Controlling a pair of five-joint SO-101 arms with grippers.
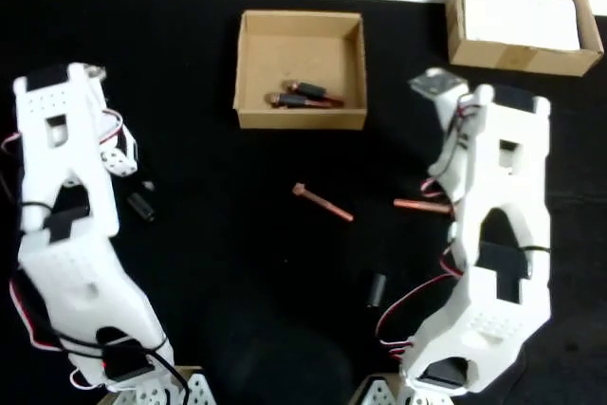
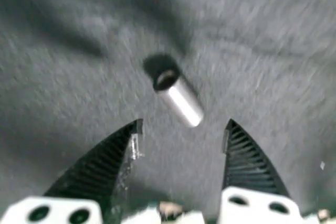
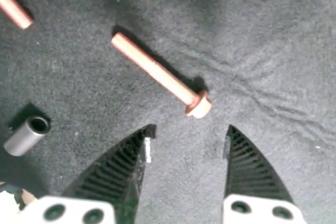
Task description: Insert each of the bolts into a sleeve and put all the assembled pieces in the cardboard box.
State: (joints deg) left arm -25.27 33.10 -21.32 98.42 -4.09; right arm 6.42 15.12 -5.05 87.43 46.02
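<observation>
My left gripper [image 2: 184, 125] hangs open just above the black cloth, with a grey metal sleeve [image 2: 178, 98] lying a little beyond its fingertips; that sleeve [image 1: 140, 204] sits beside the left arm [image 1: 66, 187]. My right gripper [image 3: 190, 128] is open over a copper bolt [image 3: 160, 74], whose flanged head lies close ahead of the gap. This bolt [image 1: 422, 205] lies by the right arm [image 1: 498, 206]. A second bolt [image 1: 322, 202] rests mid-table, and a second sleeve [image 1: 377, 288] lies nearer the front. The cardboard box [image 1: 248, 64] holds two assembled pieces [image 1: 303, 95].
Another cardboard box [image 1: 517, 56] with a white insert stands at the back right corner. In the right wrist view the other sleeve [image 3: 26, 135] and the threaded tip of the other bolt [image 3: 13, 9] lie off to one side. Black cloth covers the table.
</observation>
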